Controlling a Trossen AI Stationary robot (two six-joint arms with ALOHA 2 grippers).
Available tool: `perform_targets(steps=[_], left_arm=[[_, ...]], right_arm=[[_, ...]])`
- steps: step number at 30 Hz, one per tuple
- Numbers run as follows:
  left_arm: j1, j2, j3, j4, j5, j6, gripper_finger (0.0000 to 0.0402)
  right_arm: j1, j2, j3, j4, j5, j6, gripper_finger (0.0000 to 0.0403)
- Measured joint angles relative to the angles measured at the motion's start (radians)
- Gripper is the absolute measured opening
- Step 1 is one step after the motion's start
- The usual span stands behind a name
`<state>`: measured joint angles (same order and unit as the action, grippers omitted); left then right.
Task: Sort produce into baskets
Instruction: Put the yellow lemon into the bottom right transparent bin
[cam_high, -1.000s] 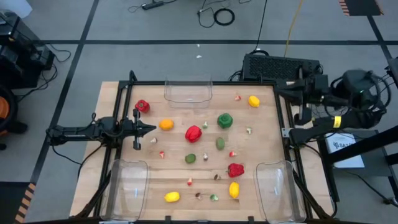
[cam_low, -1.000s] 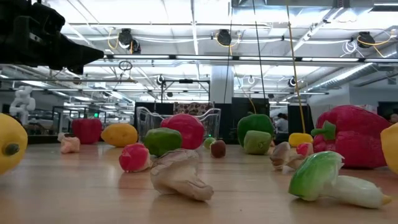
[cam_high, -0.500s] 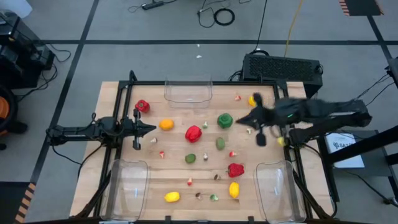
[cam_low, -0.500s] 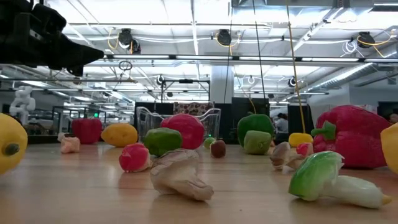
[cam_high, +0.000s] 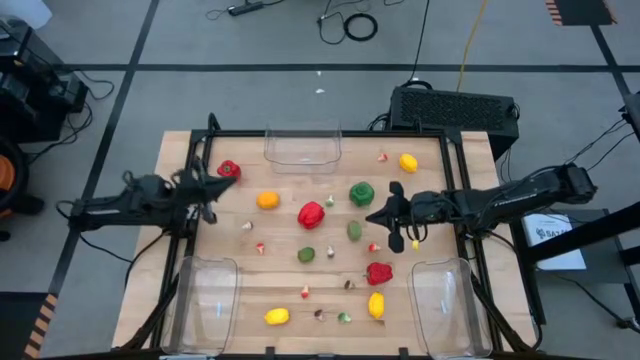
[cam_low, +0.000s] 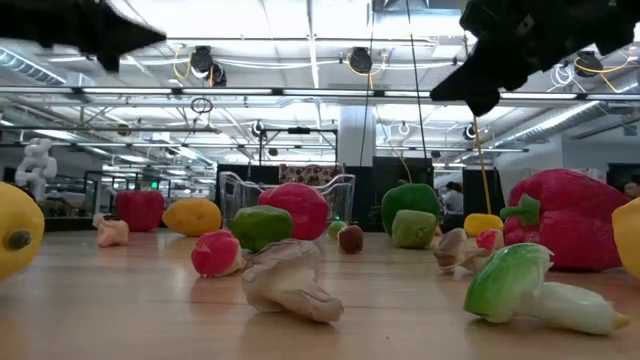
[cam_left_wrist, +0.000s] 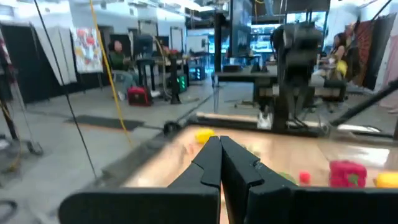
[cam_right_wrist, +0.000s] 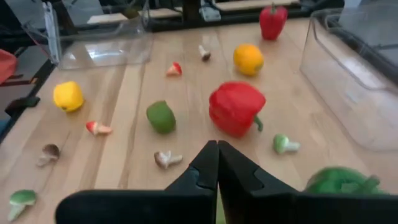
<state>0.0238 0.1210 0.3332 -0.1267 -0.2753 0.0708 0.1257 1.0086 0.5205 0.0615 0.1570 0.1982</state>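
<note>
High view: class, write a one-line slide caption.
Toy produce scattered between three clear baskets while the right end effector, shut, hangs beside a green pepper.

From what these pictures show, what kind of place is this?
Probably a robotics lab or workshop hall. A light wooden table framed by black metal rails stands on a grey concrete floor crossed by loose black cables, under exposed ceiling pipes and bright strip lights.

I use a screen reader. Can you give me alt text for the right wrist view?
The right claw, shut, hangs above a wooden table strewn with toy produce, nearest a red pepper and a lime. Clear bins stand at the table's edges.
</note>
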Motion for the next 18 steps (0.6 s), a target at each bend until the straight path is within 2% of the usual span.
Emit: perform_targets(steps=[5,11,14,18], left_arm=[[0.000,0.169,0.294,-0.094,0.049,0.024,0.0002],[0.000,0.410,0.648,-0.426,0.140,0.015,0.0002],[0.000,0.511,0.735,-0.546,0.172,-0.017,0.0002],[-0.009,0.608,0.722,-0.638,0.238,-0.082,0.0002]], right_arm=[[-0.011,0.002,-0.012,0.041,0.000,-0.024,0.0000],[-0.022,0.001,-0.012,0.061,0.000,-0.020,0.0000],[-0.022,0.001,-0.012,0.060,0.000,-0.004,0.0000],[-0.022,0.001,-0.012,0.063,0.000,0.009,0.0000]])
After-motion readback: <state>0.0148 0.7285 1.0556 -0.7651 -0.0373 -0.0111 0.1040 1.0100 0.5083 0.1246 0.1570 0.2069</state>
